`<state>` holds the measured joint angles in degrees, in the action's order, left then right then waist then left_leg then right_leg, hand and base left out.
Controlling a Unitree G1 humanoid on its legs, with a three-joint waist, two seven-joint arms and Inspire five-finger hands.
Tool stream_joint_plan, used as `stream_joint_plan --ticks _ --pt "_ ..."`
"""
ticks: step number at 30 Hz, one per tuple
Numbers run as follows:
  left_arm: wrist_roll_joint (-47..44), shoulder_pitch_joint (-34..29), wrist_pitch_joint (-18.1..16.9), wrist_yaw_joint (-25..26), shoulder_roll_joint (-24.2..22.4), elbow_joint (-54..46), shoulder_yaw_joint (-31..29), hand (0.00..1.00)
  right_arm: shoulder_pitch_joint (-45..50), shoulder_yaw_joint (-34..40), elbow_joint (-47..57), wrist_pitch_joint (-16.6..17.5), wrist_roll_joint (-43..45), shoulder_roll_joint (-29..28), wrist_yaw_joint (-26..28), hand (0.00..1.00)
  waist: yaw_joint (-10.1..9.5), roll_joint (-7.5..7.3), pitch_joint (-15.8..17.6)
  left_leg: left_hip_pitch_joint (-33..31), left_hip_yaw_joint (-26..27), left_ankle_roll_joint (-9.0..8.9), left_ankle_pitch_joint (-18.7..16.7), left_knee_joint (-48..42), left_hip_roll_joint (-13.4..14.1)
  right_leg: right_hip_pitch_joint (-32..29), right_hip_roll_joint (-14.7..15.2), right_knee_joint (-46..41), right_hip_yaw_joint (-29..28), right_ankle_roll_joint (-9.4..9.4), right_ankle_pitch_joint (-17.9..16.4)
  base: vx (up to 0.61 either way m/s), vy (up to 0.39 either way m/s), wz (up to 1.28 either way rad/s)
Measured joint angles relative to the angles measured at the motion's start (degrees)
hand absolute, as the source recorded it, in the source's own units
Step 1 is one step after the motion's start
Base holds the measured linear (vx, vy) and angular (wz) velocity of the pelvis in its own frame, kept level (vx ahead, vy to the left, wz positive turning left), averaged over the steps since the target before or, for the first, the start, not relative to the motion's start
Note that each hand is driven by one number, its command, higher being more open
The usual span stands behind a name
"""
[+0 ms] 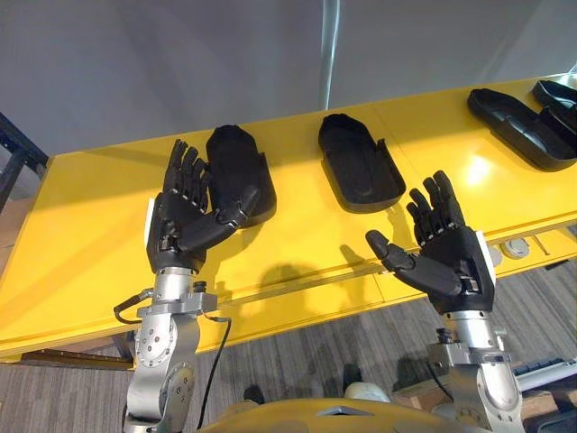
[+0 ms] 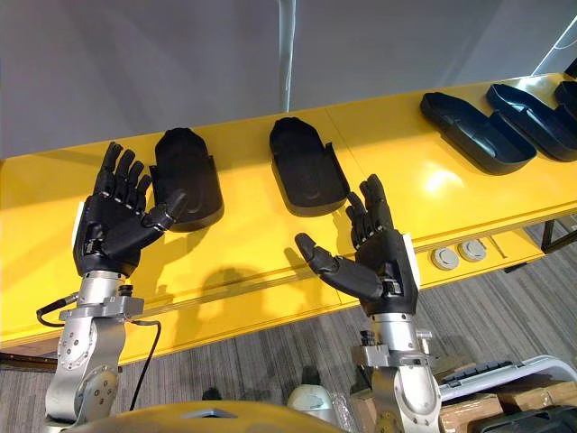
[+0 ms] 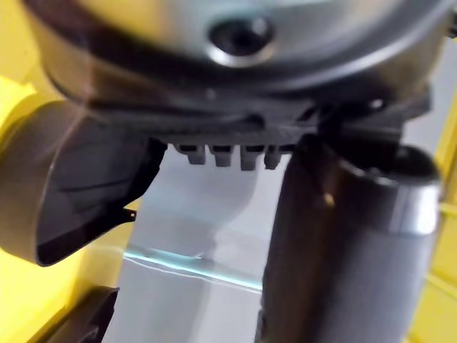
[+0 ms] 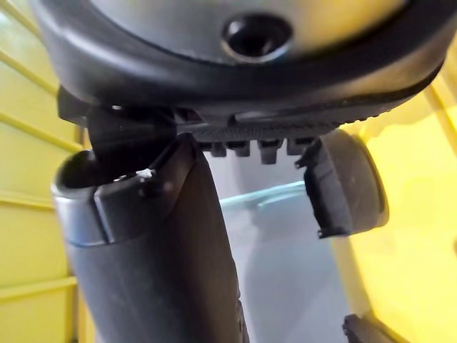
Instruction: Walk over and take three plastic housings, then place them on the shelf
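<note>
Plastic housings (image 1: 359, 162) lie hollow-side up on the yellow table (image 1: 90, 216) — left hand (image 1: 178, 230) and right hand (image 1: 451, 263) both spread open.

Yellow table (image 2: 388, 135) stood before grey wall (image 2: 180, 63). Round grey discs (image 2: 444, 259) sat on table's front ledge. Cardboard boxes (image 2: 478, 410) lay on floor (image 2: 252, 356) below table's right end.

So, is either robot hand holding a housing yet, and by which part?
Nothing is held. The left robot hand and right robot hand are both open, fingers spread; the nearest housing lies on the table.
</note>
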<state>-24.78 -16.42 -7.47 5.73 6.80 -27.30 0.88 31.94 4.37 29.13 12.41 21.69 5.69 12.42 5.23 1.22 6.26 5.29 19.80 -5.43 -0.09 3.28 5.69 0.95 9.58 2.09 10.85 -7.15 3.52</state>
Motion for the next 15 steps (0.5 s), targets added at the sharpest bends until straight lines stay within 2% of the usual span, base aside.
stream_joint_plan --ticks 1,5,15 --pt "-0.1 -0.2 -0.1 0.3 0.0 0.0 0.0 1.0 0.9 0.2 0.0 -0.9 0.0 0.0 1.8 1.0 0.15 -0.02 0.1 0.0 0.3 0.05 -0.3 -0.4 0.0 0.0 0.1 0.0 -0.1 -0.01 0.0 0.01 0.007 -0.08" --pt "0.0 -0.7 -0.2 0.5 0.0 0.0 0.1 1.0 1.9 -0.7 -0.2 -2.1 -0.1 0.0 3.5 1.0 0.77 -0.15 0.4 0.0 0.3 0.12 -0.5 -0.4 -0.1 0.0 0.2 0.0 -0.1 -0.02 0.0 0.0 0.001 -0.01" --pt "0.2 -2.0 -2.6 0.8 0.0 0.0 0.6 1.0 1.2 -3.1 -7.3 -2.3 -0.9 0.1 0.9 1.0 0.78 0.03 1.2 -0.9 -0.6 0.14 -0.8 -1.1 -0.1 0.0 0.4 0.0 0.7 -0.02 -0.1 -0.01 -0.003 0.04"
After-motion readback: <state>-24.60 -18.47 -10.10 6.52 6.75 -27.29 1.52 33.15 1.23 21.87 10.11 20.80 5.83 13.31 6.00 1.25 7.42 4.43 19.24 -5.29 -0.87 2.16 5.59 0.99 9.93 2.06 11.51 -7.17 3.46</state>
